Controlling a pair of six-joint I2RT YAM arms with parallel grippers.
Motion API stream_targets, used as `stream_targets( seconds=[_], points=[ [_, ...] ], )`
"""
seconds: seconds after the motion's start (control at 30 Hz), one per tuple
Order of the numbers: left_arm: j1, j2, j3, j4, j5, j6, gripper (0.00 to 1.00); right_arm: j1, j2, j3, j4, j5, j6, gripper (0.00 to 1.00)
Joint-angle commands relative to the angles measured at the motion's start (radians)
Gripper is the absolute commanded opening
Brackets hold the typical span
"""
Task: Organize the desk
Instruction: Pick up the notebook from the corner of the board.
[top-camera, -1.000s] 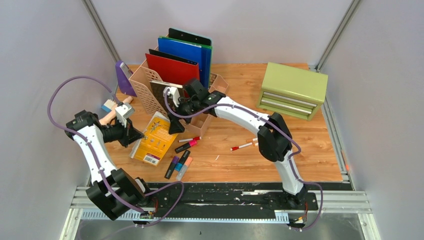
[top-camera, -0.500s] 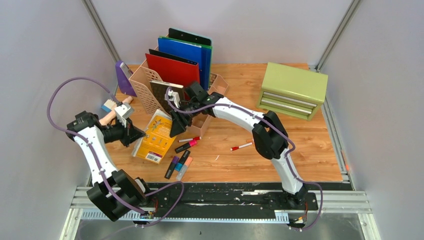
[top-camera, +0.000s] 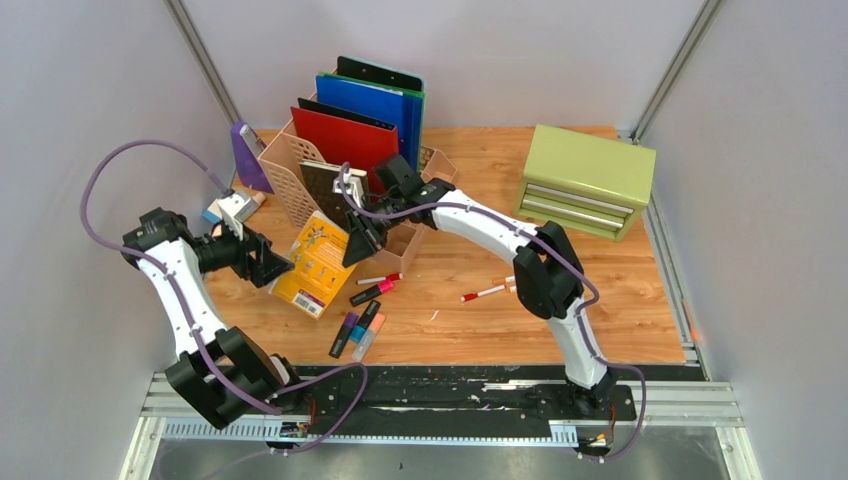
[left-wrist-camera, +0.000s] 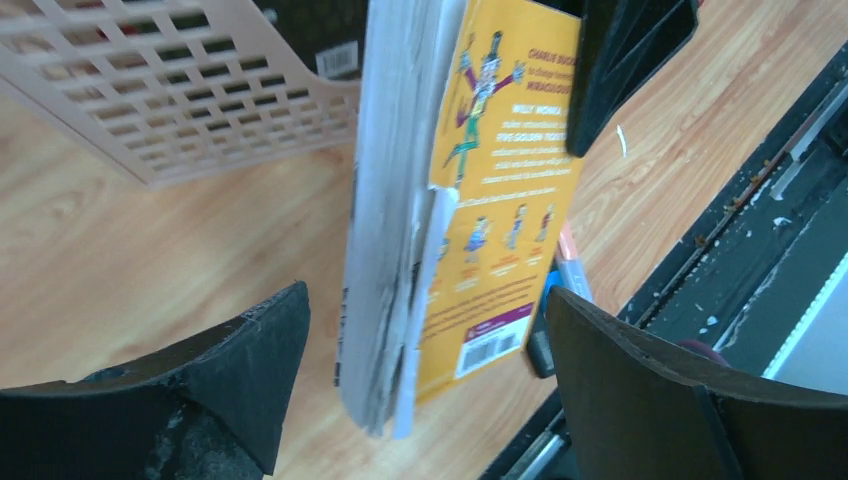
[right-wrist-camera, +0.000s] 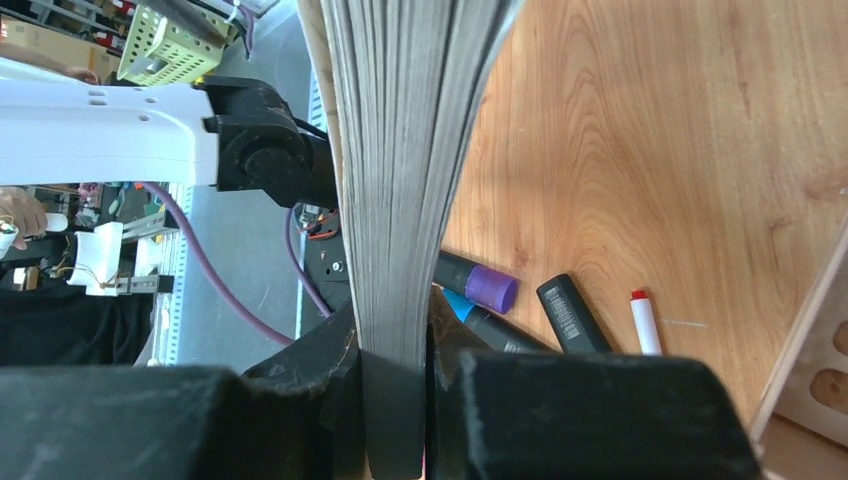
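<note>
A yellow paperback book (top-camera: 318, 262) is held tilted in the air above the wooden desk (top-camera: 600, 290), in front of the beige file organizer (top-camera: 300, 180). My right gripper (top-camera: 360, 240) is shut on the book's right edge. In the right wrist view the page block (right-wrist-camera: 405, 150) runs straight down between the jaws of the right gripper (right-wrist-camera: 395, 350). My left gripper (top-camera: 262, 262) is open at the book's left side. In the left wrist view the book (left-wrist-camera: 500, 200) hangs between the spread fingers (left-wrist-camera: 230, 370) of the left gripper (left-wrist-camera: 428, 300), apart from both.
Highlighters (top-camera: 358, 328) and red pens (top-camera: 485, 293) lie on the desk in front of the book. The organizer holds red and blue folders (top-camera: 370, 110). A green drawer cabinet (top-camera: 585, 180) stands at the back right. A purple object (top-camera: 250, 158) leans at the back left.
My left gripper let go of the book and opened. My right gripper closed on the book's right edge, and the book is now more upright.
</note>
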Motion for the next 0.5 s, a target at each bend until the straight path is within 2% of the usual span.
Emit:
stream_targets(
  seconds=[0.0, 0.23, 0.3, 0.47],
  points=[
    [-0.001, 0.016, 0.121, -0.023, 0.041, -0.043, 0.98, -0.014, -0.187, -0.005, 0.034, -0.05, -0.009, 0.0],
    [-0.053, 0.075, 0.275, -0.094, 0.051, -0.03, 1.0, -0.013, -0.29, -0.086, -0.011, -0.074, -0.037, 0.0],
    [-0.09, 0.091, 0.309, -0.16, 0.063, -0.012, 1.0, -0.014, -0.298, -0.077, -0.059, -0.076, -0.088, 0.0],
    [-0.213, 0.106, 0.337, -0.182, 0.078, -0.063, 1.0, -0.014, -0.319, -0.068, -0.144, -0.06, -0.193, 0.0]
  ],
)
